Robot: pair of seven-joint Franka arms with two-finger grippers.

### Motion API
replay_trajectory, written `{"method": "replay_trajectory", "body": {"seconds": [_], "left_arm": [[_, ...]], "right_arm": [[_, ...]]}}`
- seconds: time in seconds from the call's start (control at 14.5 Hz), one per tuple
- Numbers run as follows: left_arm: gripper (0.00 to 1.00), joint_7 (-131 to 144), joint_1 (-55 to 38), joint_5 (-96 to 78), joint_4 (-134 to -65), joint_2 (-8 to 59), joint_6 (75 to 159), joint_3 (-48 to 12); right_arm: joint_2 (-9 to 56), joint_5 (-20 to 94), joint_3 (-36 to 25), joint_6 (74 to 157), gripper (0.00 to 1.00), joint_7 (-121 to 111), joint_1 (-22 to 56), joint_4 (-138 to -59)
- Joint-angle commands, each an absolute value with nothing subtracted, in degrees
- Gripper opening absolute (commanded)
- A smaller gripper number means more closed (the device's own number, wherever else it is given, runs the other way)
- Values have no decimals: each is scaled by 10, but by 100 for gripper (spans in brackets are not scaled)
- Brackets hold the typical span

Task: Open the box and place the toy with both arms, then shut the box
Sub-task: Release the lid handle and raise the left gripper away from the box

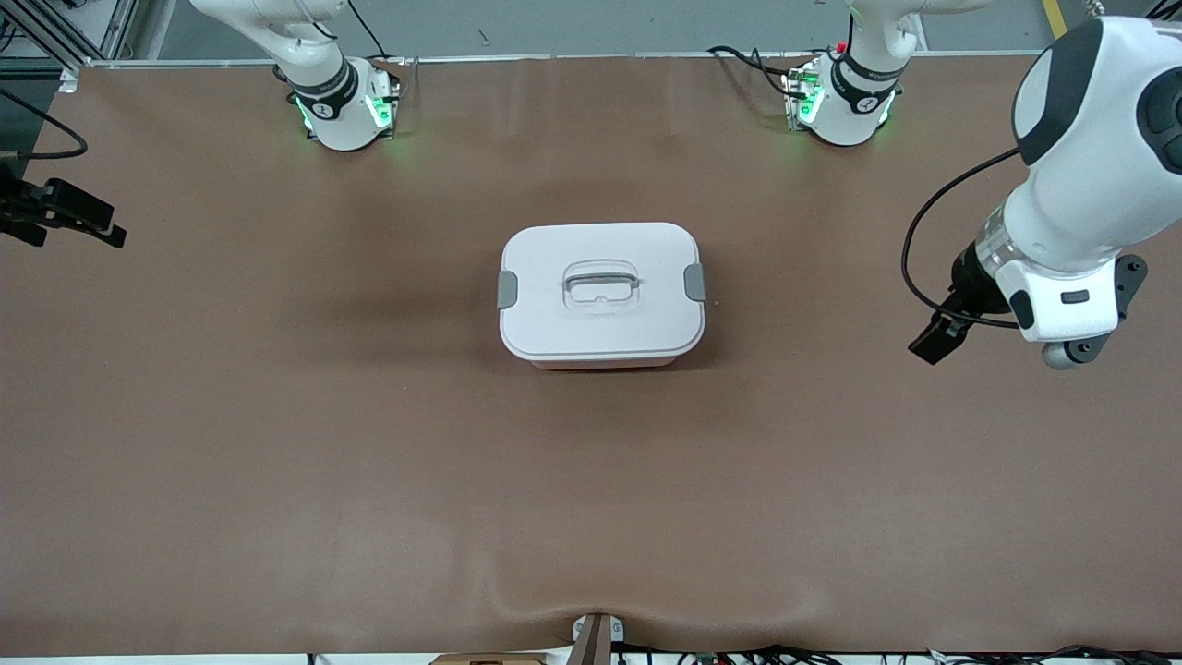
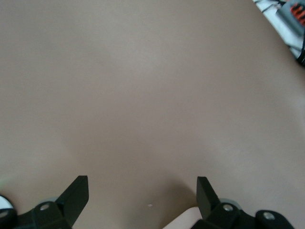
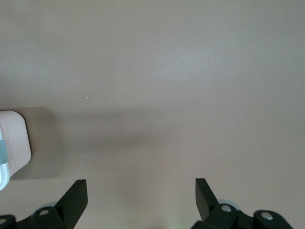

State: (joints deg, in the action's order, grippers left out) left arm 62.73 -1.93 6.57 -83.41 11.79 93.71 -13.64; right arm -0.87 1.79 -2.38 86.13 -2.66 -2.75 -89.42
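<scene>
- Nearest the front camera, a small bracket (image 1: 596,635) sits at the table's edge, with a strip of cables (image 1: 785,654) running along the same edge.
- Brown matting (image 1: 369,462) covers the whole table (image 1: 185,416); it is smooth, with a soft ripple near that bracket.
- At the top of the front view a grey floor (image 1: 600,23) shows past the table.
- One box (image 1: 601,294) stands in the middle of the table, white lid on, pink tub just showing under its nearer edge.
- Two grey latches: one (image 1: 507,289) toward my right arm's end, one (image 1: 694,281) toward my left arm's end. One recessed handle (image 1: 601,284) in the lid's centre.
- I see no toy in any view.
- Two bases, each lit green: right (image 1: 346,106), left (image 1: 842,102).
- My left gripper (image 1: 937,340) hangs over bare matting at the left arm's end of the table, fingers spread wide, holding nothing.
- My right gripper (image 1: 78,222) hangs over the matting at the right arm's end, fingers spread wide and empty; its wrist camera catches one corner of the box.
</scene>
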Motion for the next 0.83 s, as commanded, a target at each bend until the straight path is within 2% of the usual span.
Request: {"method": "replay_trajectory", "body": {"seconds": [0.0,0.28,0.76], "left_arm": [[100,539,-15,39,-838,87,912,-120],[100,376,-26,-9,-839,49,904,-69],[100,174,-26,-5,-847,1,849,-65]], "right_arm": [[-4,21,-19,859,100,-20,-33,-886],[-4,21,-19,858,100,-20,-34,-886],[-4,21,-19,857,100,-20,-34,-886]]}}
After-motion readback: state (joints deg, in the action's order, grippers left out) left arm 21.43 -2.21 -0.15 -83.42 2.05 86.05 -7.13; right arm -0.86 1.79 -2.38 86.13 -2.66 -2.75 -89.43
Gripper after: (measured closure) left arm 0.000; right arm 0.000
